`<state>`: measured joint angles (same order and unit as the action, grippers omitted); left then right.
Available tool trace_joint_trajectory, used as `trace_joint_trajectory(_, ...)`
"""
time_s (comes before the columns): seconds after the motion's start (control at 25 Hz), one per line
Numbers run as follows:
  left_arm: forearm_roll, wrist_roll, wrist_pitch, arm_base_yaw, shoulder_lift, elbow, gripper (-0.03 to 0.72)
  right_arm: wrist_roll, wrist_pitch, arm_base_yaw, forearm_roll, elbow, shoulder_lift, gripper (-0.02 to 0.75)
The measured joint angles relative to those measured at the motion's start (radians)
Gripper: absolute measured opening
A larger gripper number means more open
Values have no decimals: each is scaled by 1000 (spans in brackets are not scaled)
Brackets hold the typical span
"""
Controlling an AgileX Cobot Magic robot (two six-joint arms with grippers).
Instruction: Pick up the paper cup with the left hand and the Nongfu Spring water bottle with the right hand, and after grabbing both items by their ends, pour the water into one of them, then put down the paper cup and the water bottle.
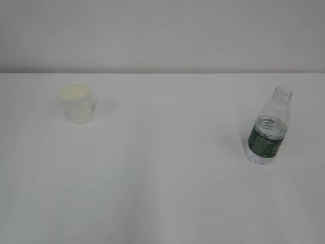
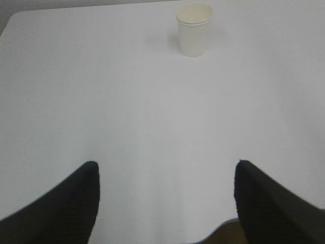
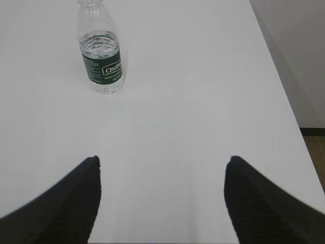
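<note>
Paper cup (image 2: 194,29) upright on white table (image 1: 162,193), far ahead of my left gripper (image 2: 166,201); jaws spread, empty. Water bottle (image 3: 101,56) upright, uncapped, ahead-left of my right gripper (image 3: 162,195), also spread. Rec.: approach level, centre each btwn fingers, close gently w/o crushing cup.
</note>
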<state>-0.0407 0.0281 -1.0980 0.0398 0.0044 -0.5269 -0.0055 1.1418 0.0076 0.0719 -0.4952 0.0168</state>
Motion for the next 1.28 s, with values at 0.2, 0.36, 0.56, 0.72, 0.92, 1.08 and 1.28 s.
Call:
trace_joint_trajectory(0.2,0,0,0,0,0,0,592,0,0,0,0,0,0,573)
trace_joint_trajectory(0.36,-1,0,0,0,0,0,591,0,0,0,0,0,0,573)
trace_joint_trajectory(0.56,-1,0,0,0,0,0,588,0,0,0,0,0,0,573)
trace_joint_trajectory(0.72,-2,0,0,0,0,0,588,0,0,0,0,0,0,573)
trace_joint_trajectory(0.92,-3,0,0,0,0,0,588,0,0,0,0,0,0,573)
trace_joint_trajectory(1.08,-3,0,0,0,0,0,588,0,0,0,0,0,0,573)
trace_joint_trajectory(1.28,-4,0,0,0,0,0,587,0,0,0,0,0,0,573)
